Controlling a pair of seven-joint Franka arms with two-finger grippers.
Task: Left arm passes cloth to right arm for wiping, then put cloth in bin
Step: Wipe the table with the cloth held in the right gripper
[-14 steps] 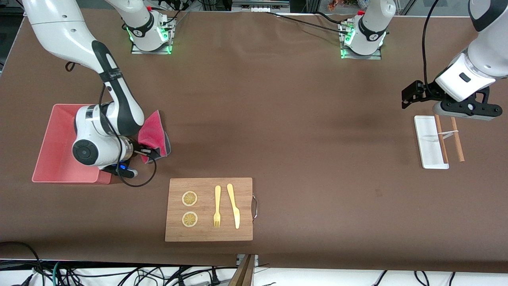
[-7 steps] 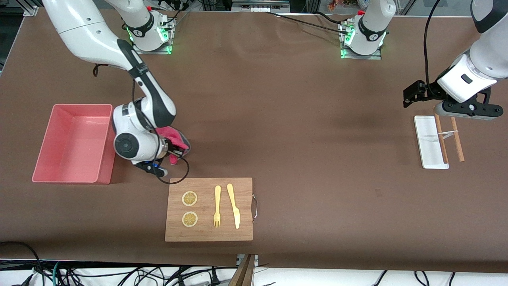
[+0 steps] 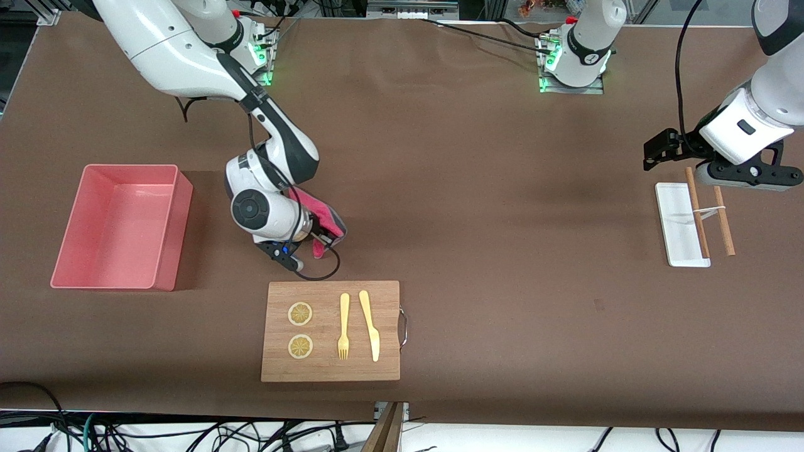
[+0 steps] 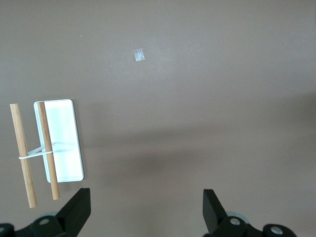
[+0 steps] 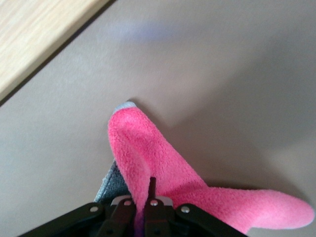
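My right gripper (image 3: 319, 237) is shut on the crimson-pink cloth (image 3: 320, 216) and holds it low over the brown table, just beyond the wooden board's far edge. In the right wrist view the cloth (image 5: 163, 173) is pinched between the jaws, with its grey reverse showing at one side, and its end touches the table. The salmon-pink bin (image 3: 119, 225) stands empty toward the right arm's end of the table. My left gripper (image 3: 656, 149) is open and empty, up over the table beside the small white tray; its fingers (image 4: 74, 212) stand wide apart.
A wooden board (image 3: 331, 331) with two lemon slices, a yellow fork (image 3: 343, 326) and a yellow knife (image 3: 370, 324) lies near the front edge. A small white tray (image 3: 681, 224) with two tied wooden sticks (image 3: 710, 210) lies at the left arm's end.
My right arm has carried the cloth away from the bin, toward the table's middle to just beyond the board's far edge. The left gripper has drifted slightly.
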